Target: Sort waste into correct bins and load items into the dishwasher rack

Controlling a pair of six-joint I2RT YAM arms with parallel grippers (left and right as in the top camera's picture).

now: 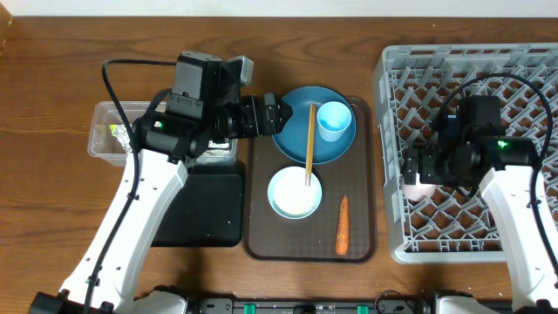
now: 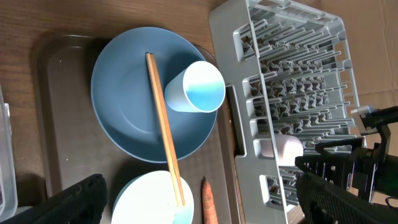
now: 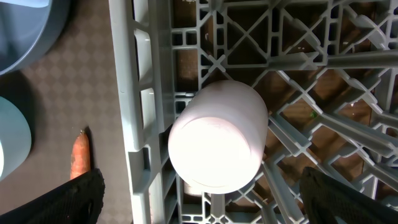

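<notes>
As the small pink cup point(image 3: 217, 137) rests among the pegs by the left wall of the large grey plastic dishwasher rack point(image 1: 523, 70), we judge loading to be under way.
Our right gripper point(image 3: 211, 202) hovers over it, jaws spread wide and empty. Our left gripper point(image 1: 279, 118), jaws equally apart, hangs at the round blue plate point(image 2: 124, 99), which carries a light blue cup point(image 2: 196, 87) beside the wooden chopsticks point(image 2: 163, 124). Next, we reckon, comes that cup: we must close on its wall without knocking the chopsticks.
</notes>
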